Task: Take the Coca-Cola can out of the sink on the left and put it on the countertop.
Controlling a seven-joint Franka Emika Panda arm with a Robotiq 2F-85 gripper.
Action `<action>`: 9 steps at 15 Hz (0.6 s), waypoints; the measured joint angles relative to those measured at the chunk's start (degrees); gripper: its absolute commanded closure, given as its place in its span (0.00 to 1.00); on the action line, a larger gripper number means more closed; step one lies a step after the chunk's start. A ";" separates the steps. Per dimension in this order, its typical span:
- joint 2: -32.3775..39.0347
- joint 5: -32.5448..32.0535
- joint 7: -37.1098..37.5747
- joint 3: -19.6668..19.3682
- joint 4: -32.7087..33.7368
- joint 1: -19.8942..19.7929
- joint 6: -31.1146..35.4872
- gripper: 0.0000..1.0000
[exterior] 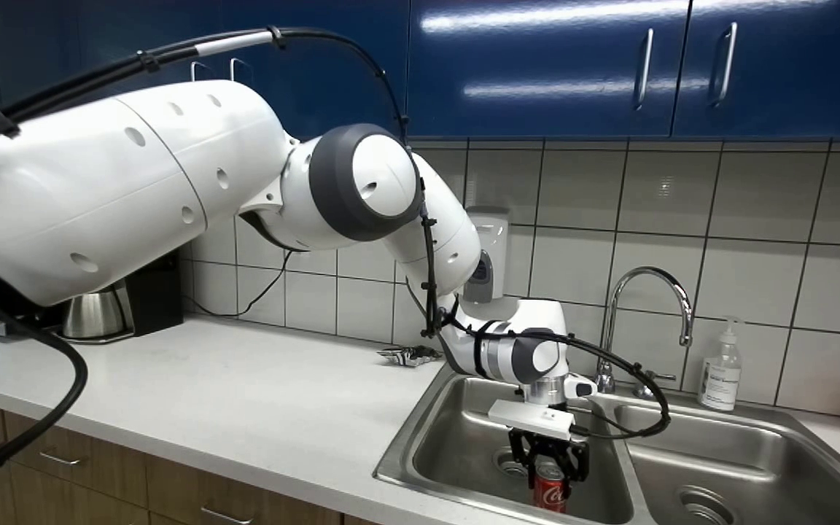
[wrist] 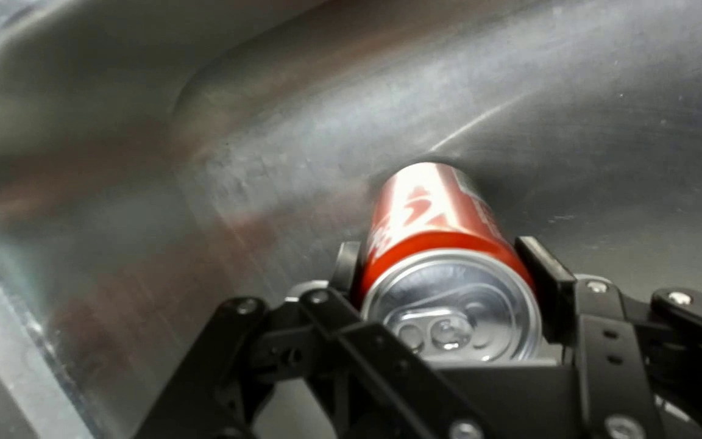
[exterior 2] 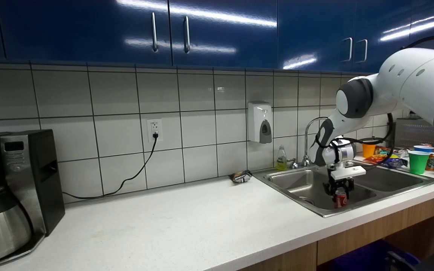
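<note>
One can [wrist: 433,210] is clamped in the end effector [wrist: 441,259], inside the sink rim [exterior: 409,437], beside open countertop [exterior 2: 164,226].

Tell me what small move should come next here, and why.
Probably a short lift straight up by the end effector: in the wrist view its pads appear to meet the Coca-Cola can on both sides, and the can is down inside the sink, so it likely needs to rise clear before going to the countertop.
</note>
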 measured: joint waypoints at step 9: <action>-4.26 -0.10 0.00 0.02 -0.28 0.94 0.97 0.60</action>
